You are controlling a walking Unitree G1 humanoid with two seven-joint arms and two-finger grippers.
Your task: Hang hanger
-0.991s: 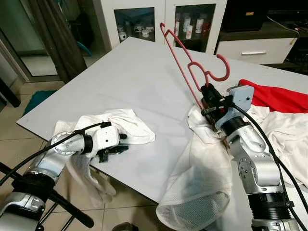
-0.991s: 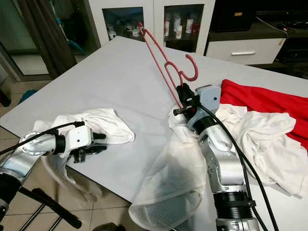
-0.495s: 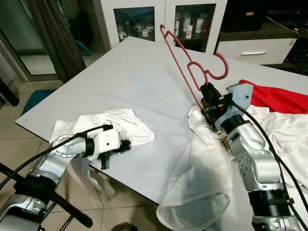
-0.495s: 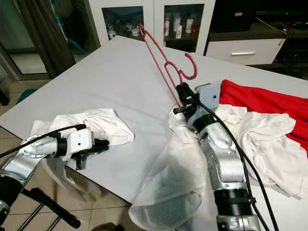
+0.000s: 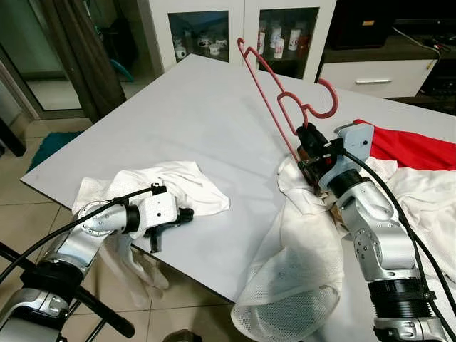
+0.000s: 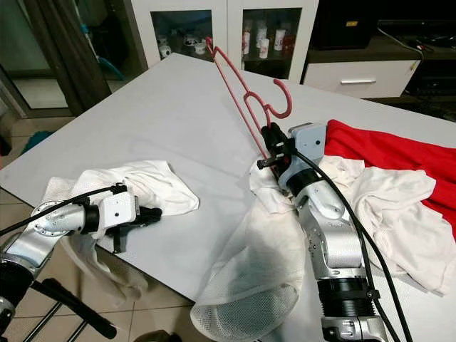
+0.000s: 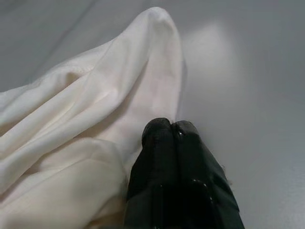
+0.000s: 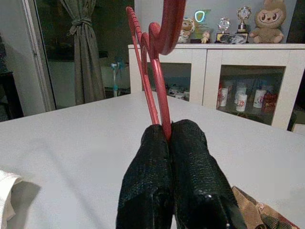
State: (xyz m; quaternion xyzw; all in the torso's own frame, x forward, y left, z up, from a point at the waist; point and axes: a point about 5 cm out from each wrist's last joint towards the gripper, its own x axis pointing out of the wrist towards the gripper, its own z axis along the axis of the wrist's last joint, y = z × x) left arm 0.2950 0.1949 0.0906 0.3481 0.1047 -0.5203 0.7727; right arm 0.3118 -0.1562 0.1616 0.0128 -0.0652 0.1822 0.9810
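spanning most of the scene, a pale grey table (image 5: 178,121) carries everything, with a white glass-fronted cabinet (image 5: 242,28) behind it. a red cloth (image 6: 399,153) lies at its far right side, touching a heap of white laundry (image 6: 388,203) just in front of it. a white mesh garment (image 5: 299,263) lies below the right arm, reaching over the table's near edge. a second white garment (image 5: 171,185) sits crumpled at the near left corner, partly hanging off the edge. the right gripper (image 8: 167,131) has its fingers pressed together on the shoulder bar of the red hanger (image 5: 281,100), which stands tilted up above the table, hook toward the right. the left gripper (image 7: 170,125) rests low at the table's near edge, fingers closed with nothing between them, tips just beside the crumpled garment's fold.
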